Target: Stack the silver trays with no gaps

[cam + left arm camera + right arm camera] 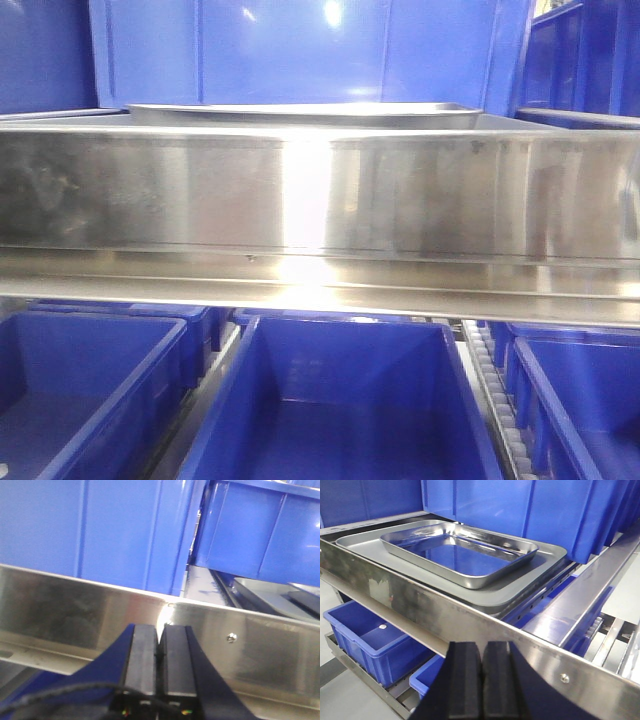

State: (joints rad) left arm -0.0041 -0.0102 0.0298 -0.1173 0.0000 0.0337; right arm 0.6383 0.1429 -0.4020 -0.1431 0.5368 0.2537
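Blue crates (300,50) wall in the back of a steel rack, and more crates (340,410) sit on the level below. A long brushed-steel band (320,190) spans the front view, hiding most of the shelf behind it.

On that shelf, seen from the right wrist, a small shiny tray (457,552) sits inside a larger, duller tray (530,577). Both lie flat, open side up. The small tray's long axis runs along that of the large one, and it lies toward the back of it, so more of the large tray's floor shows along the near side. In the front view only a thin strip of tray rim (300,110) shows above the band.

The left gripper (160,652) has its black pads pressed together, holding nothing, close in front of the band (75,610). The right gripper (481,680) is likewise closed on nothing, near the band (420,605) and short of the trays.
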